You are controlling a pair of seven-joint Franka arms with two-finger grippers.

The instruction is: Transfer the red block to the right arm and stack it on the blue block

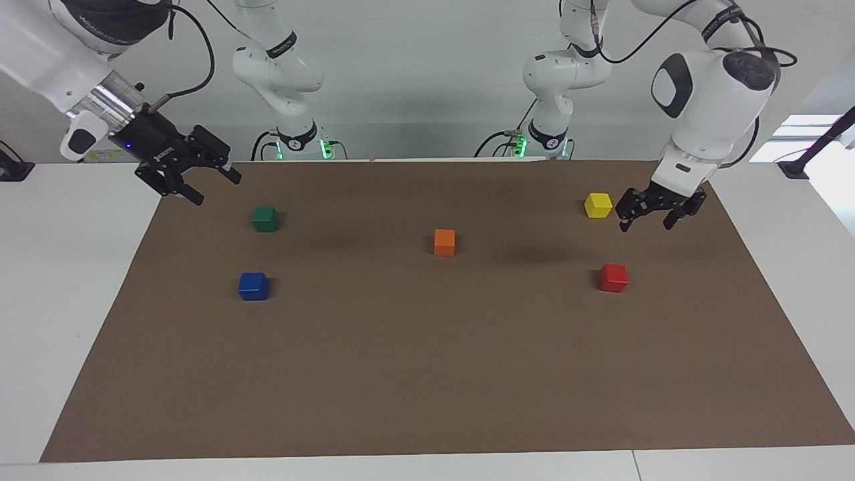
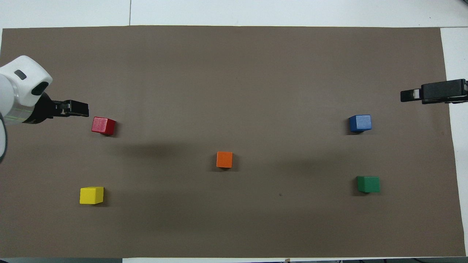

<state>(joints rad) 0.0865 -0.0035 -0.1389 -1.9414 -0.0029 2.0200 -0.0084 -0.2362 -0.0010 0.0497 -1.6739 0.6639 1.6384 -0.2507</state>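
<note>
The red block (image 1: 613, 277) lies on the brown mat toward the left arm's end; it also shows in the overhead view (image 2: 104, 125). The blue block (image 1: 253, 286) lies toward the right arm's end, also in the overhead view (image 2: 360, 123). My left gripper (image 1: 646, 226) is open and empty, raised over the mat close beside the red block, as the overhead view (image 2: 78, 108) shows. My right gripper (image 1: 217, 189) is open and empty, held in the air over the mat's edge at the right arm's end, also in the overhead view (image 2: 406, 95).
A yellow block (image 1: 598, 205) lies nearer to the robots than the red block. A green block (image 1: 265, 218) lies nearer to the robots than the blue block. An orange block (image 1: 444, 242) sits mid-table. The brown mat (image 1: 427, 374) covers most of the white table.
</note>
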